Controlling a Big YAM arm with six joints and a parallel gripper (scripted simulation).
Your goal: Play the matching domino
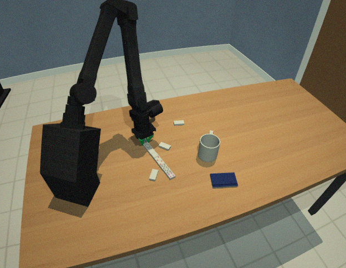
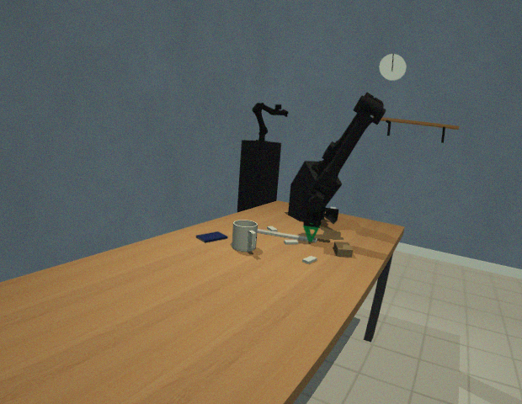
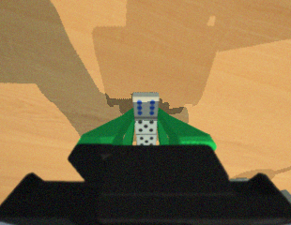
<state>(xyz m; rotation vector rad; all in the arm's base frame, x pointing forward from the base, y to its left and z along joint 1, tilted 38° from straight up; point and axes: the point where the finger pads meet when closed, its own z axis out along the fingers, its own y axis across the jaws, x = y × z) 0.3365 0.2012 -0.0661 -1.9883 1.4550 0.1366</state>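
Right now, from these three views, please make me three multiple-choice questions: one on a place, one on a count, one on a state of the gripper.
1. Where does the blue book lie?
A. inside the mug
B. on the table, apart from the mug
C. on the line of dominoes

2. How many blank-backed dominoes lie loose near the line?
A. three
B. one
C. six

3. How does the gripper stand?
A. wide open, holding nothing
B. shut on the mug handle
C. shut on a domino

Answers:
1 B: the top view shows bare wood between the book and the grey mug.
2 A: the top view shows three white pieces.
3 C: the wrist view shows the green fingers clamping a domino, its blue and black pips toward the camera.
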